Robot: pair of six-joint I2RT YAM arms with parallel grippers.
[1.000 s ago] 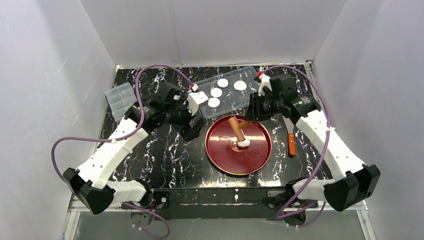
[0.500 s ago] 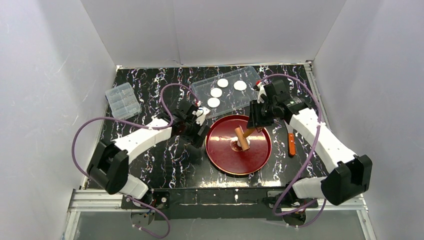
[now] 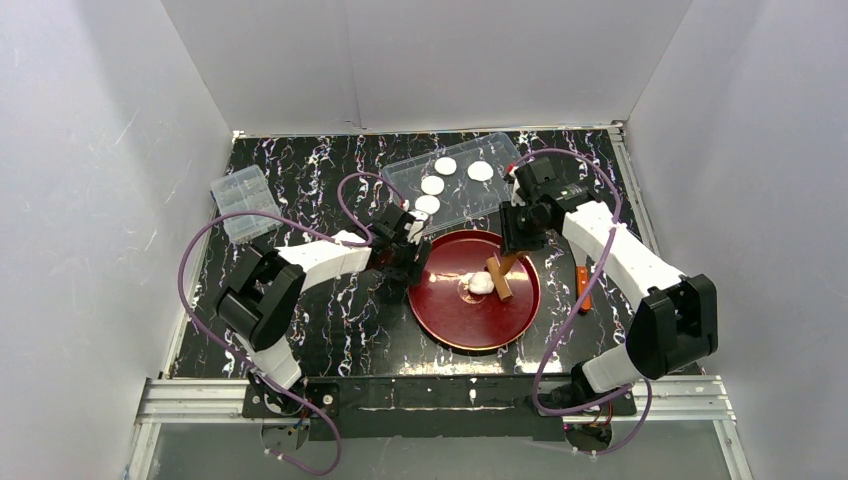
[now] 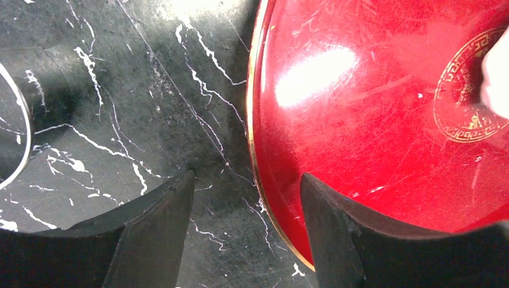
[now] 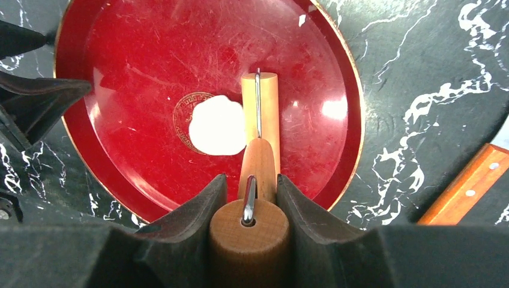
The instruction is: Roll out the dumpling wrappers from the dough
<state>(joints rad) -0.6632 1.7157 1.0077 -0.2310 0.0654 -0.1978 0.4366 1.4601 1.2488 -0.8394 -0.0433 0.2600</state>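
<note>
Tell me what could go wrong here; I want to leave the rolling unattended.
1. The roller sits beside the dough, not on it, on the red plate; a stroke might shove the lump aside rather than flatten it.
2. The left gripper has open jaws astride the plate's rim; until they clamp, the plate could slide.
3. The knife lies near the plate's right edge; the right gripper, shut on the roller, might knock it.

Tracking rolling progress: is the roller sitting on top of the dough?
No, the roller is beside the dough on the red plate, not over it.
</note>
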